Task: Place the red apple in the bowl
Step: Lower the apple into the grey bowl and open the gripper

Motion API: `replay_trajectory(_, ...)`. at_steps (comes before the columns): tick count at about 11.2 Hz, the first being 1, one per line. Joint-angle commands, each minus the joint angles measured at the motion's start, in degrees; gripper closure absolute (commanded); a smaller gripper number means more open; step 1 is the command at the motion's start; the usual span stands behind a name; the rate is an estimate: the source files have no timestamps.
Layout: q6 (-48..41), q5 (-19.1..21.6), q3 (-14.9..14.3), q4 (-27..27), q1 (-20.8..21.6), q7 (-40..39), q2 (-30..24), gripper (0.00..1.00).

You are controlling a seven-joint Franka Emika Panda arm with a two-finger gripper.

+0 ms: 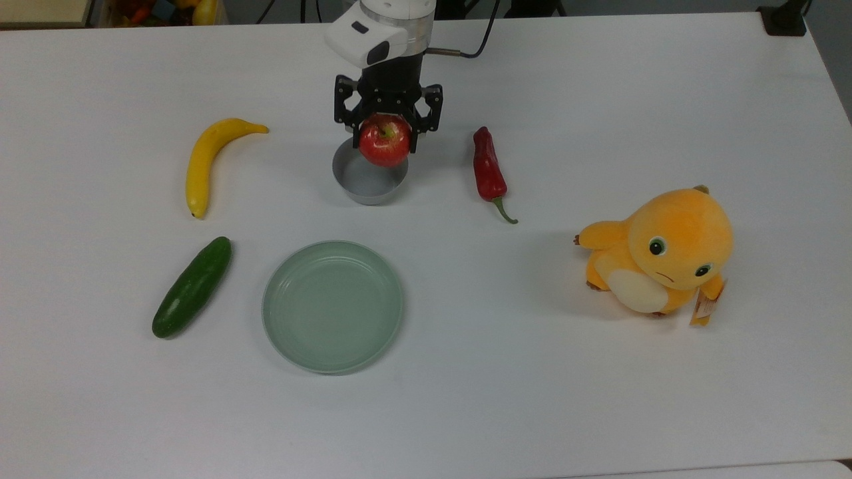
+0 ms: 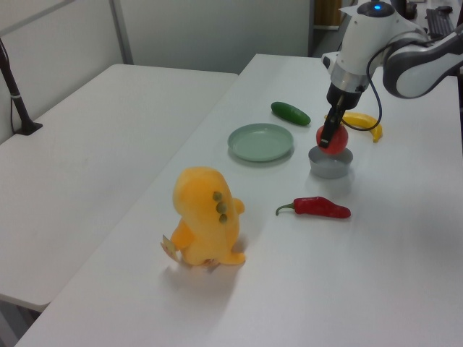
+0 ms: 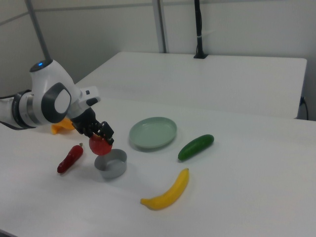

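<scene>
White table (image 1: 599,412); the grey bowl (image 1: 368,188) serves as landmark. Orange plush toy (image 1: 665,259) sits well off toward the top view's right of the bowl. Pale-green plate (image 1: 333,306) lies near the bowl, toward the camera in the top view. Gripper (image 1: 387,136) pinches the red apple (image 1: 384,141) just above the bowl's far rim, not inside. Banana (image 1: 206,159), cucumber (image 1: 192,287) to the top view's left; chili pepper (image 1: 489,169) right.

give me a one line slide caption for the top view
Claw holds the red apple just above the grey bowl, with banana, cucumber, chili, green plate and plush toy around.
</scene>
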Motion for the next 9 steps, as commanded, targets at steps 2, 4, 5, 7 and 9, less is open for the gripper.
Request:
replay_trajectory(2,14.1,0.6,0.4,-4.4,-1.6,-3.1,3.8,0.90)
replay_trajectory(4,14.3,0.6,0.4,-4.4,-2.3,-5.3,4.4,0.90)
replay_trajectory(5,14.1,0.6,0.3,-4.3,-2.5,-6.1,5.0,0.71)
replay_trajectory(7,13.8,0.6,0.4,-4.2,-2.7,-6.7,5.1,0.53)
replay_trajectory(9,13.8,0.6,0.3,-4.1,-3.0,-6.3,5.1,0.00)
